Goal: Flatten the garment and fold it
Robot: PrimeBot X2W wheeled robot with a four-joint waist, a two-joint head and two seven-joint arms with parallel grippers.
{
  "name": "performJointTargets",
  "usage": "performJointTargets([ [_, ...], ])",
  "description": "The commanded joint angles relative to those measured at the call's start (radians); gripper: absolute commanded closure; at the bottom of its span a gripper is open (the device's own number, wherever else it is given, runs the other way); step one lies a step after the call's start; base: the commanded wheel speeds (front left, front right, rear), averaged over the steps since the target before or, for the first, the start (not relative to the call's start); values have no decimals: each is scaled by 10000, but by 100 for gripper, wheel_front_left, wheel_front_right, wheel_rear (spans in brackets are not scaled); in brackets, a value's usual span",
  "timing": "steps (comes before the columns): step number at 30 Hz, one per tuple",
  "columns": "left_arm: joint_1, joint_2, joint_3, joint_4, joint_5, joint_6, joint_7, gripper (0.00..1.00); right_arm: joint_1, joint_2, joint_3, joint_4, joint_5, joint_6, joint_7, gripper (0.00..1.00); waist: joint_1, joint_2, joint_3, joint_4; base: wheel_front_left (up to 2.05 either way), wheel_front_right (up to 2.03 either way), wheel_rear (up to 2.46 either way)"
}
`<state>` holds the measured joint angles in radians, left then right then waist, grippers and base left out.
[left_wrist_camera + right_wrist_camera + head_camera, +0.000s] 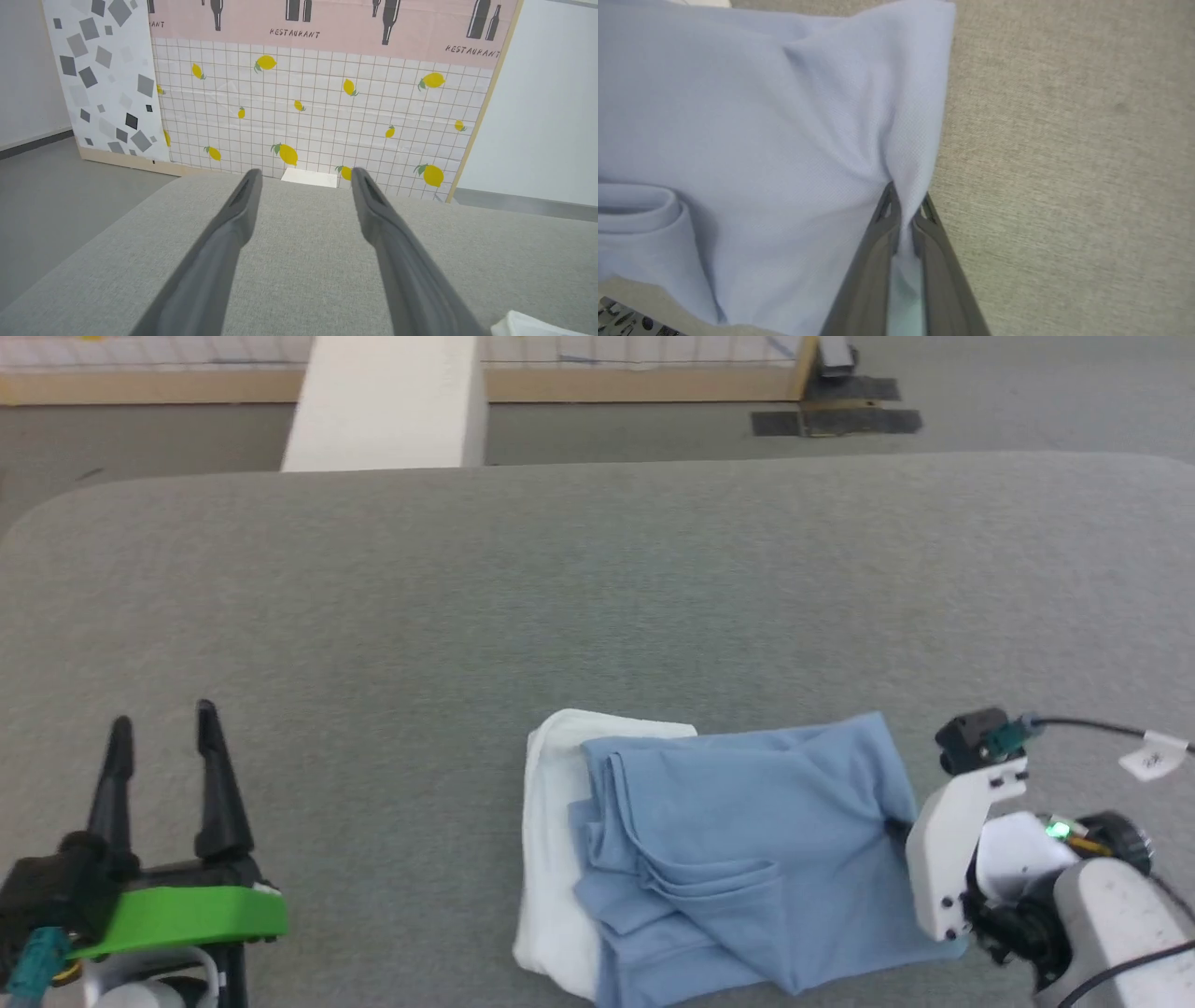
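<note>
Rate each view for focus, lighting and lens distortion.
Head view: even, soft light, barely any shadow under the garment; slightly soft overall, and the far edge of the table bows. Left wrist view: lemon wall sharp, the open left gripper blurred close to the lens. Right wrist view: weave crisp where the right gripper pinches the garment, blurred towards its base.

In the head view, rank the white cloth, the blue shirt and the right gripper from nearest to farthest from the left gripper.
1. The white cloth, to the right of the left gripper, partly under the shirt's left side.
2. The shirt, lying over the cloth, further right.
3. The right gripper, at the far right, shut on the shirt's right edge.
</note>
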<state>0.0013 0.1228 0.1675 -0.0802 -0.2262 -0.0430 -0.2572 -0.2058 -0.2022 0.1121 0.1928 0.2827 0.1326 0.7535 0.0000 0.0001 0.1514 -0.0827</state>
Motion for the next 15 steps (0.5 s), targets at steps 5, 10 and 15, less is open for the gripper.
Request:
performJointTargets([
  [5,75,110,143,-543,-8,109,-42,0,-995,-1275,451,25,334,-19,104,100,0,-1,868,-2507,0,0,0],
  [10,-183,325,28,-950,136,123,227,0,-1975,-2289,336,703,593,-19,-112,100,0,-1,1532,-3524,0,0,0],
  [15,-503,680,-92,-1563,327,82,726,0,-3037,-2828,-255,1637,493,-19,-670,100,0,-1,2486,-3918,0,0,0],
])
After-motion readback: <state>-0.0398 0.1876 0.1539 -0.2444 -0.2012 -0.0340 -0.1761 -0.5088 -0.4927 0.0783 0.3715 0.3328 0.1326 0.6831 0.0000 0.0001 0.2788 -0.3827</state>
